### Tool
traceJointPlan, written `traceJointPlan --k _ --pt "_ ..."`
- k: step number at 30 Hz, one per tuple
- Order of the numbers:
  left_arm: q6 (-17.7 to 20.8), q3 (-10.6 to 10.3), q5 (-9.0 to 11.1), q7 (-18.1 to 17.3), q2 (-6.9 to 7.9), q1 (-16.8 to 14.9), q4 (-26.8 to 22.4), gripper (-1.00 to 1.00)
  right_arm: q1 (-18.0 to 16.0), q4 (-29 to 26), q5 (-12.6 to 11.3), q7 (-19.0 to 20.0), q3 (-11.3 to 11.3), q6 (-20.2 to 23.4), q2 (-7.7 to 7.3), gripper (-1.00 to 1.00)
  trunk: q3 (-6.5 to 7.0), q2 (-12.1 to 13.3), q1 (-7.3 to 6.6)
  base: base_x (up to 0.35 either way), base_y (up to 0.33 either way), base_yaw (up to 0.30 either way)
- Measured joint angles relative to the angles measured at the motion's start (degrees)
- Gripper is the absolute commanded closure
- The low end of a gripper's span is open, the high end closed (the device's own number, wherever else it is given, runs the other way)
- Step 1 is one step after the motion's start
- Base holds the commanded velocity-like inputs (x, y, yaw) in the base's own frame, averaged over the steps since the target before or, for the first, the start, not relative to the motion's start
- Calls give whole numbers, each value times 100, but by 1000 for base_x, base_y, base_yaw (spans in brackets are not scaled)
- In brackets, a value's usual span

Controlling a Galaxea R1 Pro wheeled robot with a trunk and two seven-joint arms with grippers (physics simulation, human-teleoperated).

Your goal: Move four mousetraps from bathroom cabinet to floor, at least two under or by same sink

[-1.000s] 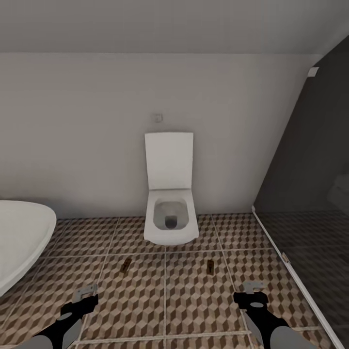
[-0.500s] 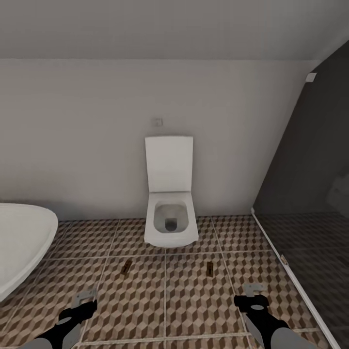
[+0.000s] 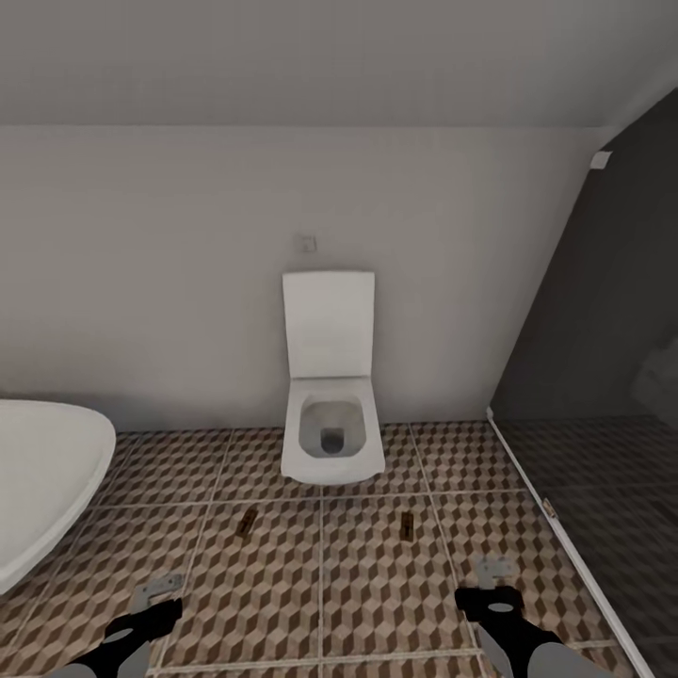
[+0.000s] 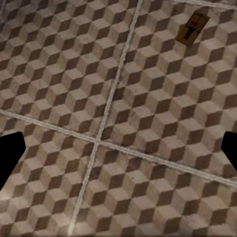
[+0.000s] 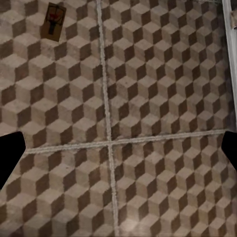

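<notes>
Two mousetraps [image 3: 246, 523] [image 3: 408, 525] lie flat on the bathroom floor [image 3: 282, 584] just before the toilet [image 3: 331, 443] — well apart. Both grippers — left [image 3: 155, 593], right [image 3: 493, 571] — hover nearer, fingers spread, holding nothing.

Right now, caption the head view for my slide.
Two mousetraps lie on the tiled bathroom floor before the toilet.

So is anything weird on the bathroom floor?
Yes. Two mousetraps lie flat on the bathroom floor in front of the toilet, one toward the bathtub, the other toward the glass shower wall. Nothing looks spilled or broken.
</notes>
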Motion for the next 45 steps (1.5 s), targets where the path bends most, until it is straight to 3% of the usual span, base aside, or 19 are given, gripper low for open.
traceJointPlan --k 14,26,45 --pt "20 2 11 12 -3 32 54 -100 9 540 -5 3 5 -38 -9 -100 251 562 -308 0 0 0" --pt "30 4 17 10 -2 147 80 -100 -3 656 -6 14 6 -69 -133 -100 467 1043 -571 0 0 0" --pt "91 2 15 7 -36 615 122 -100 781 666 -11 20 7 -57 -148 -100 808 1805 -989 0 0 0"
